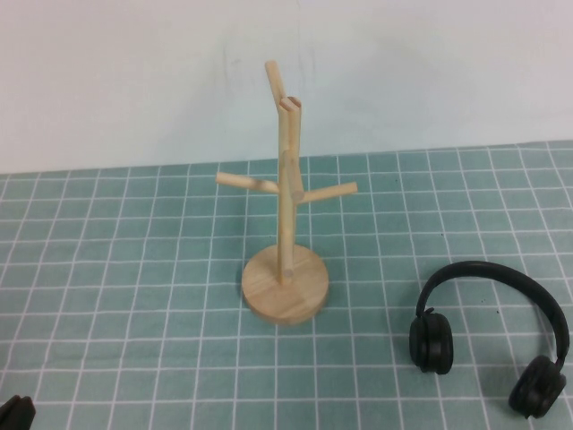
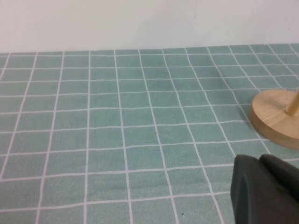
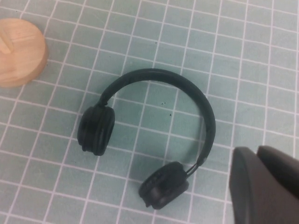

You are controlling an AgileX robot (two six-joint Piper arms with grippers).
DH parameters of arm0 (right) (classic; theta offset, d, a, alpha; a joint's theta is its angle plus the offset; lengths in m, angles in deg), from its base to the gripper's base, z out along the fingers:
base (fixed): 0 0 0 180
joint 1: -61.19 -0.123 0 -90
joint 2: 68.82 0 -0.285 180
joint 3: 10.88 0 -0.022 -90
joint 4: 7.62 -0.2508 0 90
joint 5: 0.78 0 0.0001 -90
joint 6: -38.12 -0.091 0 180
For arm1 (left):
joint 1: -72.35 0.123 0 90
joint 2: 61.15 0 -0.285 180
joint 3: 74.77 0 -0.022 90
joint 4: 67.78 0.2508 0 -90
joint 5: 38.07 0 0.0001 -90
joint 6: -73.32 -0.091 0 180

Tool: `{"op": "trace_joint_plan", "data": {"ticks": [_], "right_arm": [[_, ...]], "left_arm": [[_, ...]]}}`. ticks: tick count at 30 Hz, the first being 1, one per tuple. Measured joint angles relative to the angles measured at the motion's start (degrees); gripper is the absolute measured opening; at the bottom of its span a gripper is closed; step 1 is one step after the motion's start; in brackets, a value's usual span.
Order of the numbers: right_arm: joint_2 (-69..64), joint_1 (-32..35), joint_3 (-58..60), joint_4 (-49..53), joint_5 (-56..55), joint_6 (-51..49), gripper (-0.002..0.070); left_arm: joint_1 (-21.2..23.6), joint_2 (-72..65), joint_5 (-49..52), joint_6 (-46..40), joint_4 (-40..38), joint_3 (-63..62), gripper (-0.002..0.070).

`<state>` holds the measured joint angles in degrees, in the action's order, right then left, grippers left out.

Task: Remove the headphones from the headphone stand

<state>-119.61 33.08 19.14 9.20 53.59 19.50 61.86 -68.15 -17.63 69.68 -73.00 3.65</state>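
Note:
The black headphones [image 1: 434,342] lie flat on the green checked cloth, to the right of the stand and apart from it; they also show in the right wrist view [image 3: 96,129]. The wooden headphone stand [image 1: 286,206] stands upright mid-table with bare pegs. Its round base shows in the left wrist view [image 2: 275,116] and the right wrist view [image 3: 18,51]. My right gripper [image 3: 258,151] is shut and empty, above the cloth beside one ear cup, and is out of the high view. My left gripper [image 2: 260,161] is shut and empty, low at the near left [image 1: 16,412], short of the stand's base.
The green cloth with a white grid [image 1: 134,269] covers the table. A white wall [image 1: 134,81] rises behind the far edge.

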Motion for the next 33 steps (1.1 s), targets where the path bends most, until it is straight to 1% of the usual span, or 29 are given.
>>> {"op": "trace_joint_plan", "data": {"ticks": [5,9,14,20,24,26,28,33], "right_arm": [[0.1,0.4,0.0,-0.1,0.0,0.1,-0.0006],[1.5,4.0,0.0,-0.5,0.0,0.2,-0.0006],[6.6,12.1,1.7,-0.5,-1.7,-1.4,-0.0006],[20.4,26.0,13.3,-2.0,-10.1,-2.4,-0.0006],[30.6,32.4,20.6,-0.4,-15.6,-2.4,-0.0006],[34.9,33.6,24.9,-0.4,-17.6,-2.9,-0.0006],[37.3,33.5,29.8,-0.7,-19.5,-5.3,-0.0006],[40.7,32.4,41.1,-2.9,-30.2,-6.7,-0.0006]], "left_arm": [[0.0,0.0,0.0,0.0,0.0,0.0,-0.0006],[0.0,0.0,0.0,0.0,0.0,0.0,-0.0006],[0.0,0.0,0.0,0.0,0.0,0.0,-0.0006],[0.0,0.0,0.0,0.0,0.0,0.0,-0.0006],[0.0,0.0,0.0,0.0,0.0,0.0,-0.0006],[0.0,0.0,0.0,0.0,0.0,0.0,-0.0006],[0.0,0.0,0.0,0.0,0.0,0.0,-0.0006],[0.0,0.0,0.0,0.0,0.0,0.0,-0.0006]]}}
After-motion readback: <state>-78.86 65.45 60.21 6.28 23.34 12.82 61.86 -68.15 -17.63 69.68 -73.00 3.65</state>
